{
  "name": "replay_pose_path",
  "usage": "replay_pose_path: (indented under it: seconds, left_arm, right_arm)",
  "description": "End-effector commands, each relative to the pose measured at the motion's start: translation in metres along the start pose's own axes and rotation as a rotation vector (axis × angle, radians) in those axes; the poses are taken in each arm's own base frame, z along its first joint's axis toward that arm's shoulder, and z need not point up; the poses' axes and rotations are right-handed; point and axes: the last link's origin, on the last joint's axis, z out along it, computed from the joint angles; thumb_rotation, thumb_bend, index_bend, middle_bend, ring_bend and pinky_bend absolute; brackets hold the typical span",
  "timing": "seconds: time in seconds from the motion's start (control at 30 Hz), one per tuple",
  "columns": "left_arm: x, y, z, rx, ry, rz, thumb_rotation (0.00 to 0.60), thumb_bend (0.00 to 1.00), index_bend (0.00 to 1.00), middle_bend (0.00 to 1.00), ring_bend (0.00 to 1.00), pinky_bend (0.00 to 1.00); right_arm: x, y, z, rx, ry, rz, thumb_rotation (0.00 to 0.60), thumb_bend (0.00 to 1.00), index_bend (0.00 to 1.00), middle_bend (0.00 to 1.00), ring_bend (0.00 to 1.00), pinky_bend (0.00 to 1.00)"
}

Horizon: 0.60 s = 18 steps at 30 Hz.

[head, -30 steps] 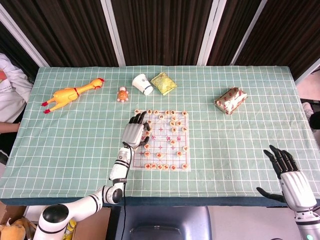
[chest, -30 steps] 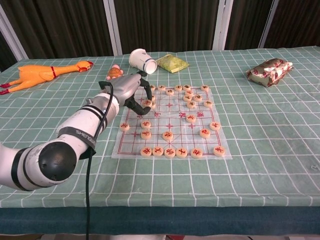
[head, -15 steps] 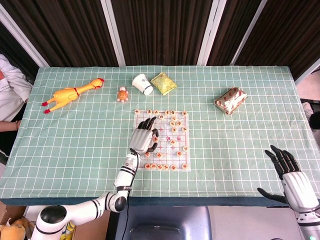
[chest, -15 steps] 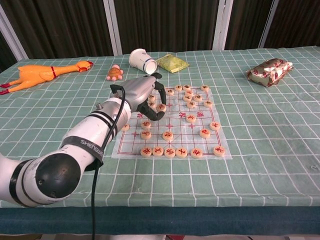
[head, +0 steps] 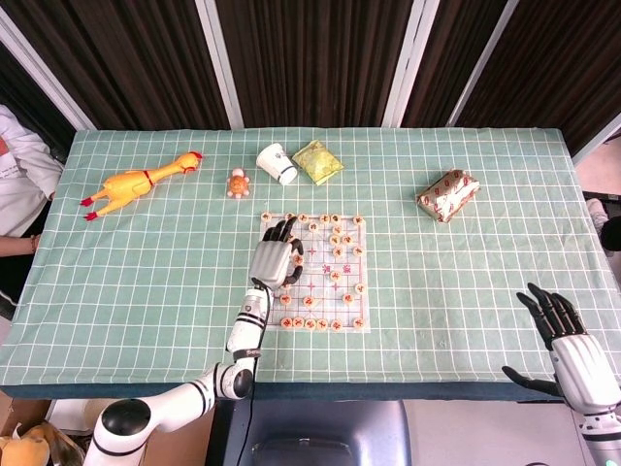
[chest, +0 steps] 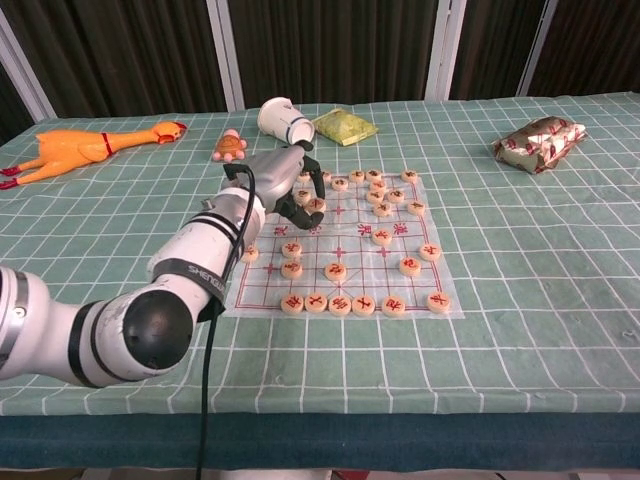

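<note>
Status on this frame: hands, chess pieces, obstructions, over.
Left hand over chessboard, fingers curled on a chess piece. Right hand open, over table's front right corner. Neighbouring pieces crowd it.

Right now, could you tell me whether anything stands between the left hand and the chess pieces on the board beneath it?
Nothing visible does. The left hand hangs over the far-left part of the chess board, fingers curled down among the chess pieces there. Whether it touches one cannot be told.

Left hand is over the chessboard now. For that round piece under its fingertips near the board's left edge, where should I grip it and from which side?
Probably take the round piece by its rim, thumb and a finger on opposite edges, coming straight down from above. It is a flat disc lying face up on the chessboard, so only the thin edge offers purchase. The left hand is above it; neighbouring pieces sit close by.
</note>
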Motion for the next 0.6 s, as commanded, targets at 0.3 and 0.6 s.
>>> replay_pose_path:
  seconds: [0.3, 0.6]
  left_arm:
    - [-0.007, -0.010, 0.010, 0.019, -0.012, 0.016, 0.600, 0.35, 0.50, 0.00, 0.00, 0.15]
    - [-0.003, -0.011, 0.001, -0.028, 0.012, 0.008, 0.600, 0.35, 0.50, 0.00, 0.00, 0.15]
  right_arm:
    - [-0.001, 0.000, 0.001, -0.001, -0.008, -0.004, 0.600, 0.24, 0.00, 0.00, 0.00, 0.00]
    - [-0.002, -0.001, 0.002, 0.004, -0.013, -0.007, 0.600, 0.24, 0.00, 0.00, 0.00, 0.00]
